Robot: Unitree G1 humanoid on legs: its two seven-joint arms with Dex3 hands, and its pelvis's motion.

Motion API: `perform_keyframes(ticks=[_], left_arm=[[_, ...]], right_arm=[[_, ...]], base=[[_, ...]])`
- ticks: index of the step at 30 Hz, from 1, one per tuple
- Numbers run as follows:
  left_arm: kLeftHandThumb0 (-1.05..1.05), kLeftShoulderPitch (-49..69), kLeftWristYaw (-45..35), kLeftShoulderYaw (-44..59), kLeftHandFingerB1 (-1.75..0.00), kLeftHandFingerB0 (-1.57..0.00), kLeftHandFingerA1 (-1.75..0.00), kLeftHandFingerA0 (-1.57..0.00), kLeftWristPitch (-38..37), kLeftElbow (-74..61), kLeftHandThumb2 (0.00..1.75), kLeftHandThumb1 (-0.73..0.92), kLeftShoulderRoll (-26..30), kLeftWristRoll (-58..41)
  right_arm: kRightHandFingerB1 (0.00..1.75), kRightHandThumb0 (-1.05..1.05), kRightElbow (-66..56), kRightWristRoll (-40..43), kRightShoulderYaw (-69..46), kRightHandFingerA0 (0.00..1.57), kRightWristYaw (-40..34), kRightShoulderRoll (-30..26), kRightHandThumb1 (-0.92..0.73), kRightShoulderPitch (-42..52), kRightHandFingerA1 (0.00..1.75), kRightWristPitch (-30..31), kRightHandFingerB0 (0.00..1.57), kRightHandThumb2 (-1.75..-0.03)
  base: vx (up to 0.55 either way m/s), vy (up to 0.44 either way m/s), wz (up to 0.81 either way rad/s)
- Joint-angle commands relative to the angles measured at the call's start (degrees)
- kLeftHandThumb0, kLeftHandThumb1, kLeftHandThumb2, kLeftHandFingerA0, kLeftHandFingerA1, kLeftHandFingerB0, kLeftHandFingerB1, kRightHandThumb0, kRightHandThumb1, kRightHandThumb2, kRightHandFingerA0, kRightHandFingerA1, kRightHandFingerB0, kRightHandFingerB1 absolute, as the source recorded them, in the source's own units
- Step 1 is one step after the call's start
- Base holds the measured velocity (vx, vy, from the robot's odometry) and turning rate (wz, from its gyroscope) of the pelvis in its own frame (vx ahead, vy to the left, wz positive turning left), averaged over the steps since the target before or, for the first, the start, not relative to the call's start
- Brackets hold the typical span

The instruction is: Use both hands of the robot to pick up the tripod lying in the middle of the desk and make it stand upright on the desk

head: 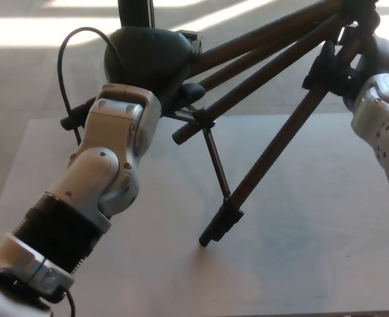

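The dark tripod (260, 72) is lifted off the pale desk (181, 264), its legs fanning from the upper right toward the middle. My left hand (151, 63) is shut on the tripod's foot end at the upper left, its black fingers wrapped around it. My right hand (343, 63) is shut on the tripod's legs at the upper right, near the leg clamps. One leg (273, 152) swings down, and its black foot (220, 224) rests on or just above the desk. A thin brace (214, 158) links that leg to the centre column.
A black cable (65, 59) loops beside my left wrist. A dark post (135, 13) stands behind the desk at the top. The desk's far edge runs across the picture behind the tripod, with grey floor and sunlit patches beyond.
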Motion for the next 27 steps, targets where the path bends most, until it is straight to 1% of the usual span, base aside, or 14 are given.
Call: perform_keyframes(ticks=[1, 2, 3, 5, 8, 9, 11, 13, 14, 15, 16, 20, 23, 27], left_arm=[[-0.31, 3.7, -2.1, -0.5, -1.41, -0.73, -1.74, -0.87, -1.7, -0.8, 0.64, 0.63, 4.5, 0.4], [-0.28, 4.7, -1.2, 0.2, -1.33, -0.75, -1.69, -0.85, -1.3, -1.4, 0.68, 0.64, 4.0, -0.5], [-0.28, 5.6, -0.2, 0.6, -1.25, -0.76, -1.69, -0.85, -1.7, -1.7, 0.69, 0.65, 4.0, -1.0], [-0.26, 5.7, -0.5, 0.7, -1.35, -0.70, -1.71, -0.80, -1.6, -1.8, 0.65, 0.64, 4.2, -1.2], [-0.27, 6.8, -2.4, 1.6, -1.35, -0.69, -1.71, -0.77, 0.9, -2.2, 0.62, 0.59, 3.4, -2.1], [-0.25, 7.0, -2.0, 2.2, -1.25, -0.72, -1.68, -0.77, 0.5, -2.3, 0.63, 0.58, 3.3, -2.9], [-0.26, 7.8, -1.5, 2.2, -1.09, -0.75, -1.59, -0.75, 0.8, -2.5, 0.66, 0.61, 3.3, -2.7], [-0.29, 8.2, 0.1, 2.1, -1.12, -0.76, -1.61, -0.77, 0.3, -1.8, 0.65, 0.65, 3.1, -2.6], [-0.29, 9.6, 0.1, 2.8, -1.33, -0.76, -1.74, -0.84, 1.3, -2.0, 0.73, 0.64, 2.0, -3.7], [-0.29, 10.3, 0.0, 3.0, -1.33, -0.76, -1.74, -0.84, 1.8, -2.1, 0.73, 0.64, 1.6, -4.2], [-0.29, 11.1, 0.5, 3.0, -1.32, -0.74, -1.73, -0.85, 2.1, -2.5, 0.69, 0.64, 1.1, -4.3], [-0.34, 14.1, -1.1, 3.3, -1.06, -0.72, -1.62, -0.82, 6.6, -4.3, 0.69, 0.74, -1.1, -4.5], [-0.30, 15.8, 0.4, 3.7, -1.12, -0.77, -1.61, -0.82, 5.9, -4.8, 0.68, 0.66, -1.5, -5.2], [-0.22, 18.3, 2.1, 4.8, -1.61, -0.65, -1.75, -0.82, 5.1, -5.3, 0.75, 0.57, -2.6, -6.6]], right_arm=[[1.27, -0.31, 0.3, -24.4, 14.0, 0.87, 15.0, -16.7, -0.56, -17.1, 1.65, -8.0, 0.85, -1.01], [1.15, -0.24, 1.1, -26.7, 16.8, 0.85, 13.2, -16.5, -0.45, -19.9, 1.55, -4.2, 0.86, -1.21], [1.04, -0.36, 2.0, -29.2, 19.5, 0.83, 14.6, -17.5, -0.60, -21.5, 1.50, -6.2, 0.84, -1.01], [0.96, -0.30, 3.1, -30.0, 21.2, 0.89, 13.6, -17.3, -0.44, -23.4, 1.33, -4.6, 0.90, -1.21], [0.89, -0.21, 4.4, -32.3, 24.9, 0.82, 13.6, -16.5, -0.47, -28.9, 1.23, -2.4, 0.85, -1.21], [0.81, -0.26, 5.1, -33.0, 26.2, 0.79, 14.0, -16.6, -0.53, -30.5, 0.98, -2.2, 0.77, -1.12], [0.77, -0.61, 5.2, -30.4, 24.6, 0.78, 15.3, -16.8, -0.83, -30.8, 1.38, -5.9, 0.73, -0.68], [0.87, -0.52, 5.8, -31.6, 26.4, 0.89, 15.6, -17.4, -0.70, -31.8, 1.50, -7.6, 0.80, -0.85], [0.69, -0.50, 6.9, -35.0, 30.5, 0.91, 16.9, -17.3, -0.77, -33.8, 1.15, -5.4, 0.75, -0.76], [0.69, -0.50, 7.3, -36.3, 32.5, 0.91, 17.4, -17.3, -0.77, -34.6, 1.15, -4.4, 0.75, -0.76], [0.83, -0.28, 7.5, -34.8, 31.8, 0.92, 17.3, -16.7, -0.58, -34.3, 1.31, -4.4, 0.81, -0.98], [1.05, -0.29, 7.4, -31.2, 31.0, 0.96, 17.0, -14.4, -0.49, -32.0, 1.55, -7.0, 0.91, -1.07], [0.69, -0.24, 6.6, -34.3, 35.6, 0.93, 16.2, -12.8, -0.49, -33.8, 1.56, -2.8, 0.79, -1.09], [1.43, -0.40, 5.5, -35.3, 37.3, 0.96, 13.0, -11.4, -0.69, -32.6, 1.75, -5.7, 0.81, -0.80]], base=[[0.00, 0.000, 0.00], [0.00, 0.000, 0.00], [0.00, 0.000, 0.00], [0.00, 0.000, 0.00], [0.00, 0.000, 0.00], [0.00, 0.000, 0.00], [0.00, 0.000, 0.00], [0.00, 0.000, 0.00], [0.00, 0.000, 0.00], [0.00, 0.000, 0.00], [0.00, 0.000, 0.00], [0.00, 0.000, 0.00], [0.00, 0.000, 0.00], [0.00, 0.000, 0.00]])
